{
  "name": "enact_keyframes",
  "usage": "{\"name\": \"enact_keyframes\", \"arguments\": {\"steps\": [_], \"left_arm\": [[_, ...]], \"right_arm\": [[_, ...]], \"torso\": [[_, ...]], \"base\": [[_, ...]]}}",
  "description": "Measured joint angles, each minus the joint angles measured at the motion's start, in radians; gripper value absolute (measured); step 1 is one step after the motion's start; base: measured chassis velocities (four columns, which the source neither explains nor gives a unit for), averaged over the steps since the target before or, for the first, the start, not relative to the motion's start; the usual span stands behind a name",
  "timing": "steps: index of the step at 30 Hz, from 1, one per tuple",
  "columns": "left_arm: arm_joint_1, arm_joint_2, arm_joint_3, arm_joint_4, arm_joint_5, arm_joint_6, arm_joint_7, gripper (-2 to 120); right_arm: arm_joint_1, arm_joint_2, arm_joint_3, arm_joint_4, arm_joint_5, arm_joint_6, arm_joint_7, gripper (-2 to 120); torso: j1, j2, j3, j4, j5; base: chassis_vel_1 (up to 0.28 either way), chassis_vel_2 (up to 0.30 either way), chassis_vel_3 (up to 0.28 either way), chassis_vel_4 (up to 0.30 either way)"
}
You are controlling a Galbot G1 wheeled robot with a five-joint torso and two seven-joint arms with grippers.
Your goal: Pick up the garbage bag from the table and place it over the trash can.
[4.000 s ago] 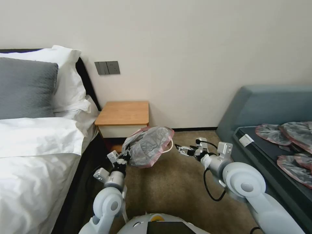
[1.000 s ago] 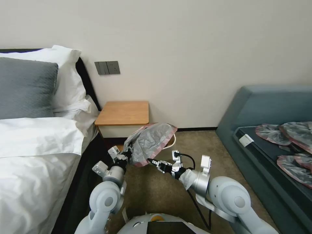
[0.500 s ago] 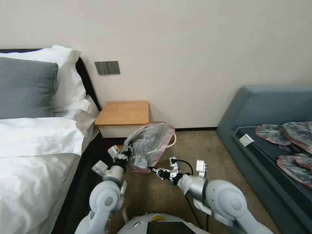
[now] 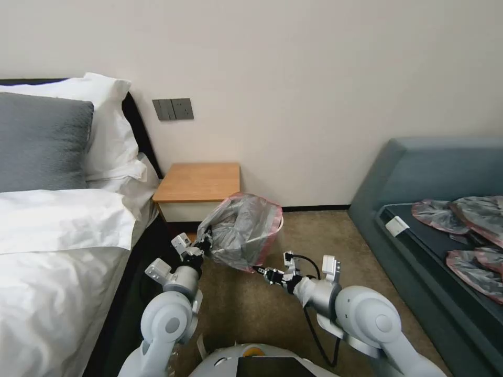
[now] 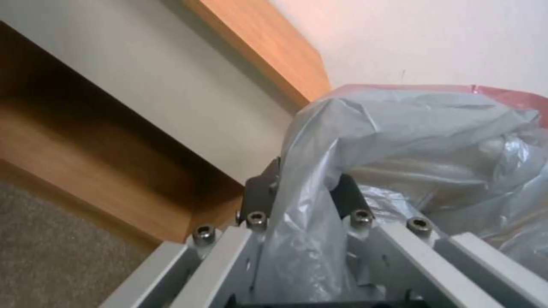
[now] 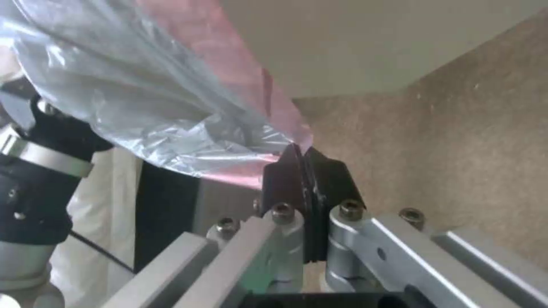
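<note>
Since four seconds ago the right claw (image 4: 260, 270) has crossed from open carpet (image 4: 293, 241) to the garbage bag (image 4: 243, 228) and now pinches its pink rim, black pads pressed together. The left claw (image 4: 203, 243) still grips a bunched grey fold on the opposite side. Between both claws the bag hangs stretched — draped across the trash can (image 4: 280, 222), just beyond them. The counter (image 4: 199, 183) stands close behind the left claw; free carpet lies right of the right claw.

open floor: bare carpet (image 4: 314, 235) right of trash can (image 4: 279, 222)
left side: bed (image 4: 63, 251) and tabletop (image 4: 199, 182) crowd left hand (image 4: 205, 242)
right side: bench (image 4: 419, 178) well apart
over can: garbage bag (image 4: 243, 228) stretched between both hands, right hand (image 4: 260, 270) at its lower rim
</note>
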Motion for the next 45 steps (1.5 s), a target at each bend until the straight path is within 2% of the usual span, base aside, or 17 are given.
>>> {"name": "enact_keyframes", "arguments": {"steps": [4,14,16,18,20,23,25,27,28,29,31,32,34,35,37,41,45], "left_arm": [[0.003,-0.003,0.0,-0.001,0.008,-0.002,0.0,7],[0.01,-0.013,0.001,0.026,0.085,-0.023,0.005,7],[0.015,-0.017,0.001,0.027,0.1,-0.027,0.005,7],[0.028,-0.029,-0.001,0.032,0.151,-0.04,0.005,7],[0.029,-0.032,-0.001,0.034,0.162,-0.042,0.005,7],[0.025,-0.041,0.001,0.053,0.209,-0.046,0.005,7],[0.022,-0.042,0.003,0.058,0.214,-0.046,0.005,7],[0.018,-0.041,0.007,0.064,0.216,-0.039,0.008,7],[0.018,-0.041,0.007,0.064,0.216,-0.039,0.008,7],[0.017,-0.04,0.01,0.064,0.216,-0.035,0.009,7],[0.018,-0.04,0.011,0.064,0.216,-0.034,0.009,7],[0.018,-0.037,0.012,0.062,0.215,-0.031,0.01,7],[0.014,-0.029,0.012,0.057,0.208,-0.026,0.011,7],[0.014,-0.029,0.012,0.057,0.208,-0.026,0.011,7],[0.004,-0.021,0.013,0.057,0.194,-0.02,0.011,7],[-0.001,-0.015,0.015,0.058,0.181,-0.017,0.012,7],[-0.002,-0.017,0.016,0.058,0.168,-0.013,0.012,7]], "right_arm": [[0.003,0.0,0.009,0.017,-0.002,0.0,0.003,2],[-0.119,-0.009,0.058,0.019,-0.09,0.001,-0.012,39],[-0.115,-0.014,0.065,0.019,-0.091,0.001,-0.016,43],[-0.091,-0.03,0.124,0.019,-0.067,0.003,-0.045,54],[-0.088,-0.032,0.148,0.019,-0.062,0.002,-0.063,58],[-0.073,-0.033,0.239,0.02,-0.069,0.006,-0.169,73],[-0.07,-0.032,0.253,0.02,-0.091,0.017,-0.208,76],[-0.055,-0.032,0.262,0.02,-0.232,0.083,-0.377,86],[-0.055,-0.032,0.262,0.02,-0.232,0.083,-0.377,86],[-0.039,-0.033,0.25,0.02,-0.392,0.14,-0.532,92],[-0.035,-0.032,0.247,0.02,-0.432,0.153,-0.567,94],[-0.015,-0.024,0.233,0.015,-0.574,0.204,-0.69,99],[0.012,-0.001,0.211,-0.03,-0.78,0.268,-0.81,100],[0.012,-0.001,0.211,-0.03,-0.78,0.268,-0.81,100],[0.037,0.028,0.192,-0.082,-0.943,0.315,-0.868,100],[0.07,0.056,0.16,-0.161,-1.078,0.373,-0.902,100],[0.09,0.061,0.144,-0.184,-1.126,0.38,-0.912,100]], "torso": [[0.0,0.0,0.0,0.0001,0.0],[0.0,0.0,0.0,-0.0005,0.0],[0.0,0.0,0.0,-0.0006,0.0],[0.0,0.0,0.0,0.0006,0.0001],[0.0,0.0,0.0,0.0004,0.0001],[0.0,0.0,0.0,0.0001,0.0001],[0.0,0.0,0.0,-0.0001,0.0001],[0.0,0.0,0.0,-0.0001,0.0001],[0.0,0.0,0.0,-0.0001,0.0001],[0.0,0.0,0.0,0.0,0.0],[0.0,0.0,0.0,0.0,0.0],[0.0,0.0,0.0,0.0,-0.0002],[0.0,0.0,0.0,0.0002,0.0001],[0.0,0.0,0.0,0.0002,0.0001],[0.0,0.0,0.0,0.0,-0.0001],[0.0,0.0,0.0,0.0001,0.0001],[0.0,0.0,0.0,0.0001,-0.0001]], "base": [[0.0,0.0,0.0,0.0],[0.0,0.0,0.0,0.0],[0.0,0.0,0.0,0.0],[0.0,0.0,0.0,0.0],[0.0,0.0,0.0,0.0],[0.0,0.0,0.0,0.0],[0.0,0.0,0.0,0.0],[0.0,0.0,0.0,0.0],[0.0,0.0,0.0,0.0],[0.0,0.0,0.0,0.0],[0.0,0.0,0.0,0.0],[0.0,0.0,0.0,0.0],[0.0,0.0,0.0,0.0],[0.0,0.0,0.0,0.0],[0.0,0.0,0.0,0.0],[0.0,0.0,0.0,0.0],[0.0,0.0,0.0,0.0]]}}
